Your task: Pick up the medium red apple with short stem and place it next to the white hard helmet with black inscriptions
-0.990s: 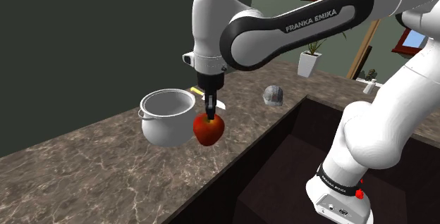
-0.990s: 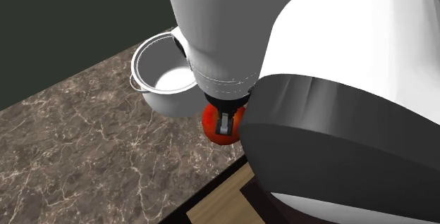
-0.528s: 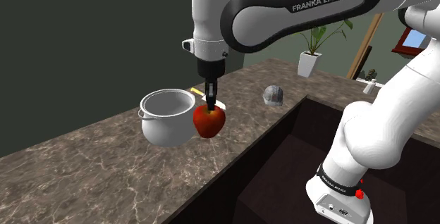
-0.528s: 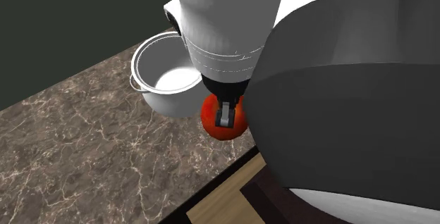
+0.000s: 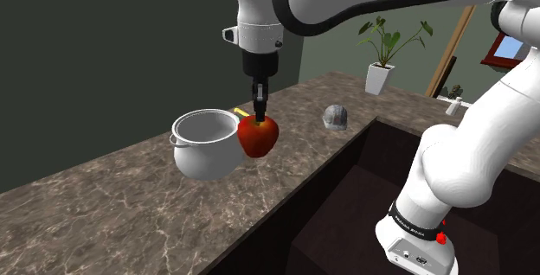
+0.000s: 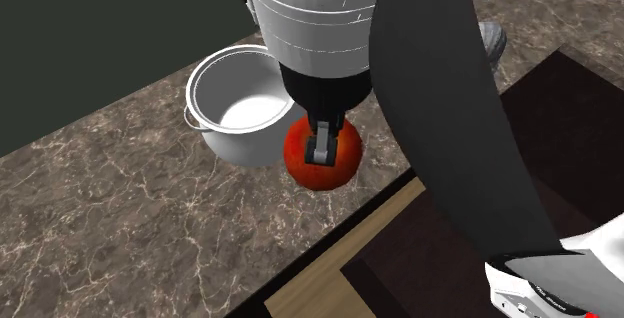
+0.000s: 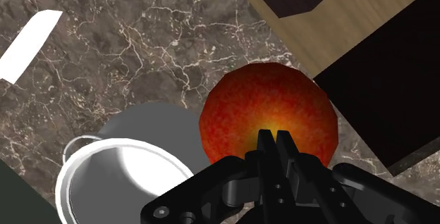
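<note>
Gripper (image 5: 258, 115) is closed on the red apple (image 5: 259, 137), its fingers (image 7: 266, 149) pinched close together at the very top of the fruit, around the stem end as far as we can tell; the apple hangs just beside the white pot (image 5: 205, 144), on the side facing away from the dark wall, and we judge it to be clear of the marbled counter (image 5: 104, 200); the small grey-white dome that we take for the helmet (image 5: 336, 118) sits well apart from the pot, farther along the counter; we think the chief risk is the hold itself, since so narrow a pinch on a round, smooth fruit leaves most of its weight hanging below the fingers, and a quick sideways move could make it swing, twist or slip out; should it drop beside the pot, it could roll over the counter's edge into the dark recess (image 5: 346, 200) that runs along the near side; a careless start could also knock the apple against the pot's rim; a white blade (image 7: 28, 45) lies beyond the pot and seems out of the way; at the helmet, coming in too close could nudge it, and letting go too high could send the apple rolling.
</note>
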